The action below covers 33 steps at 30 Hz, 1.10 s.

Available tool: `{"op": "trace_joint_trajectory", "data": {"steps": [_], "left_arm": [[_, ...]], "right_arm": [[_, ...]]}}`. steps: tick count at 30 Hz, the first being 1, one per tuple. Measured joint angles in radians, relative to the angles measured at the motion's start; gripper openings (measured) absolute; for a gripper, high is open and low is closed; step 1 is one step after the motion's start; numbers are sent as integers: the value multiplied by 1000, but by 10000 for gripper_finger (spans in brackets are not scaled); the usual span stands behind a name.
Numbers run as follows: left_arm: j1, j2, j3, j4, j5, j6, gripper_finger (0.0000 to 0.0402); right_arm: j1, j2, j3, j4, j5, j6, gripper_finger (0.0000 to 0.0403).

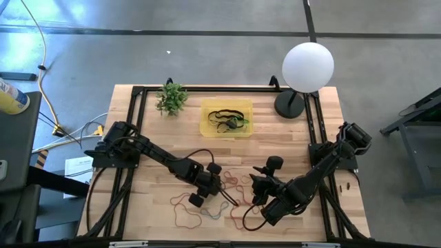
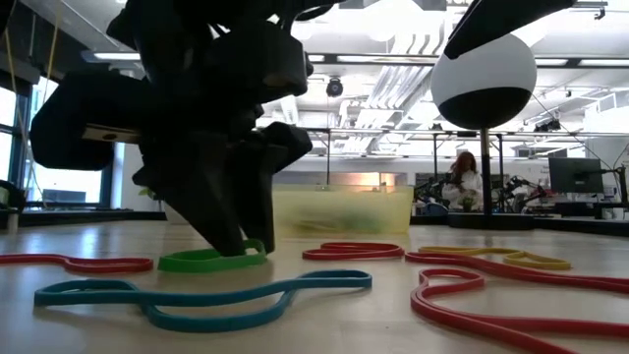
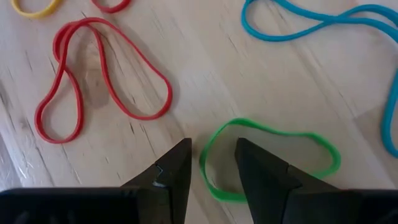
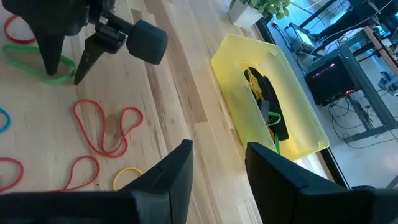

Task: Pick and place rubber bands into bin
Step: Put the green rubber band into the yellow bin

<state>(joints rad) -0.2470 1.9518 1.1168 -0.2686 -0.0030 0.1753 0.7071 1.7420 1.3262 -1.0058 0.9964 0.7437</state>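
Nearest the table-level camera, lower left of the frame: a blue band (image 2: pixel 201 295), lying flat in a loose figure-eight. Then largest to smallest.

Wooden table (image 1: pixel 158 138), filling the middle of the overhead frame, plant (image 1: pixel 171 98) and white globe lamp (image 1: pixel 308 66) along its upper edge.

Left arm, reaching from the left edge toward lower centre; left gripper (image 3: pixel 212 163) down at the wood, fingers parted, one tip inside the green band (image 3: pixel 272 157) and the other just outside, straddling one end of the loop. Probably so placed that a squeeze pinches a single strand off the flat surface; not yet clenched on it.

Right arm, coming in from the right edge; right gripper (image 4: pixel 218 163) raised over the lower centre-right, fingers apart and holding nothing, apparently waiting clear of its partner.

Yellow bin (image 1: pixel 226 117), upper centre of the overhead frame, between plant and lamp, already holding a small tangle of black, green and yellow bands.

Loose rubber bands (image 1: pixel 207 203), red mostly, scattered across the lower centre, well apart from the bin. Red band (image 3: pixel 99 81) upper left in the left wrist frame, near the green one but apart.
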Motion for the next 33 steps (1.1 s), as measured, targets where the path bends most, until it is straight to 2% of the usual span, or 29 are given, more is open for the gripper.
{"op": "trace_joint_trajectory", "data": {"steps": [5, 8, 11, 13, 16, 24, 33], "left_arm": [[0, 6, 0, 4, 1, -1, 107], [-1, 7, 0, 4, 4, 1, 73], [-2, 8, 0, 4, 3, 12, 23], [-2, 8, 0, 4, 2, 19, 7], [-2, 4, -1, 4, 0, 19, 16], [9, -44, -8, -15, -40, 54, 3], [82, -136, -5, -55, -99, 109, 1]], "right_arm": [[0, 0, 0, 0, 0, 0, 138], [0, 0, 0, 0, 0, 0, 138], [0, 0, 0, 0, 0, 0, 138], [0, 0, 0, 1, 0, 0, 138], [0, 0, 0, 0, 0, 0, 138], [0, 0, 0, 0, 0, -2, 138], [0, 0, 0, -4, 0, -1, 138]]}}
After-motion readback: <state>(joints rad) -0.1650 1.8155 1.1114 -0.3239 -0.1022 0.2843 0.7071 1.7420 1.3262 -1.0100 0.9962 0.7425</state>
